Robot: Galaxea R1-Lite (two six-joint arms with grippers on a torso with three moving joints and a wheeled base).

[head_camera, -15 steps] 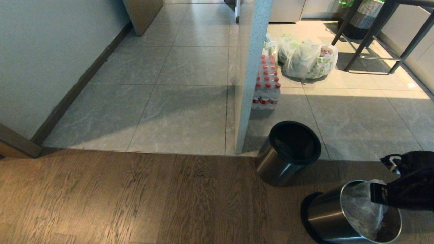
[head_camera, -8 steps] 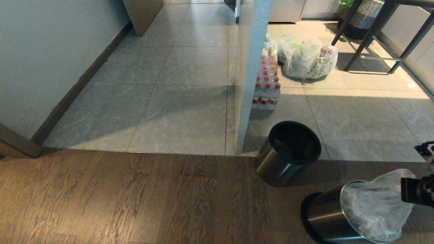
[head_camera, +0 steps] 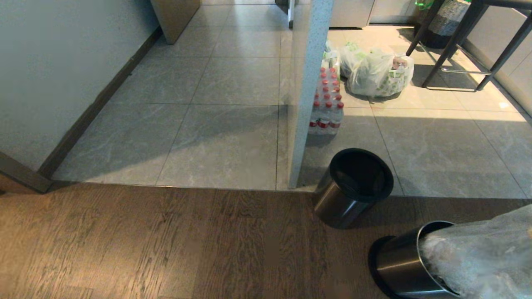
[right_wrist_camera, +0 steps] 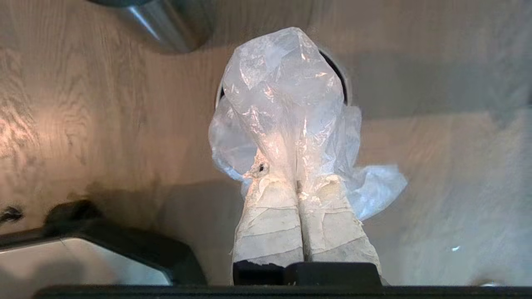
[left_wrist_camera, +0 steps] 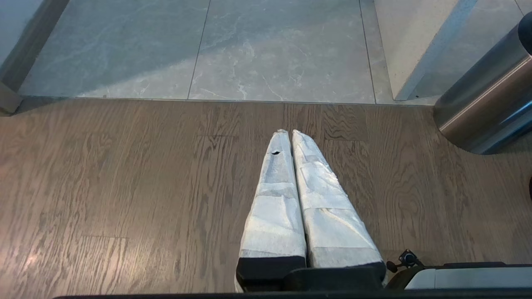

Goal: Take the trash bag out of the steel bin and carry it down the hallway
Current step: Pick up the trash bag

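The right gripper has its taped fingers pinched tight on a gathered fold of the trash bag, and the bag hangs from them with its lower part reaching into the mouth of the steel bin, so it looks only partly out. From where I stand the film is thin and crinkled, and the hold seems to be on a small bunch of plastic; if the bag drags on the bin's rim, I'd guess the fold could slip free or the plastic could stretch and tear. The bin is light-looking and leans in the head view, so a snagged bag might tip it or pull it along. Loose film also billows beside the fingers and could catch on something during the carry.

The left gripper is parked low over the floor, its fingers pressed together on nothing.

Underfoot is brown wood-grain flooring, meeting grey marbled tiles at a straight threshold. A second steel can with a black inside stands near a white speckled post. Behind it sit a pack of red-capped bottles and white bags with green print, all close to the route and easy to brush against with a swinging bag
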